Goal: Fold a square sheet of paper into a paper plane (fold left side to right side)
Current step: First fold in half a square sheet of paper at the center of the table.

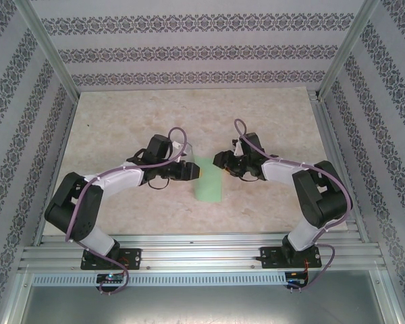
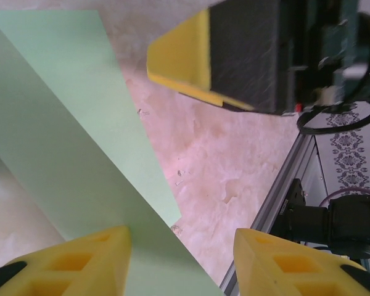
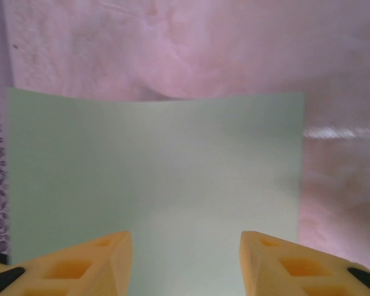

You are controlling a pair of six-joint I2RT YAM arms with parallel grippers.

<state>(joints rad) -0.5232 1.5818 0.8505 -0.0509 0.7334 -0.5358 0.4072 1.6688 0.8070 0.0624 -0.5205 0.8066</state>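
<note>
Square sheet of paper (image 1: 208,183) lay partly raised at the centre of the table (image 1: 121,121) in the top view, between the tips of the two arms. It read there as a tall, narrow green rectangle rather than a square, so I judged the left-to-right fold as probably made. The overhead was too small to show a crease or a doubled layer, so I flagged that as likely, not certain. Left gripper (image 1: 193,172) sat at the strip's upper left edge with its jaws apart. In the left wrist view its yellow fingers (image 2: 80,262) stood wide at the bottom of the frame, and the paper ran diagonally from upper left to bottom centre. One finger overlapped the paper, but nothing was pinched. Right gripper (image 1: 224,166) was just beside the strip's upper right edge, jaws also apart. In the right wrist view the sheet lay across the middle of the frame ahead of the spread fingers (image 3: 296,265), far edge slightly bowed, unclamped. I saw no pointed nose, diagonal folds or wings, so by my read nearly all the shaping was left. I found no brand, label or readable writing, only an ornamental pattern on the walls (image 1: 189,54).
</note>
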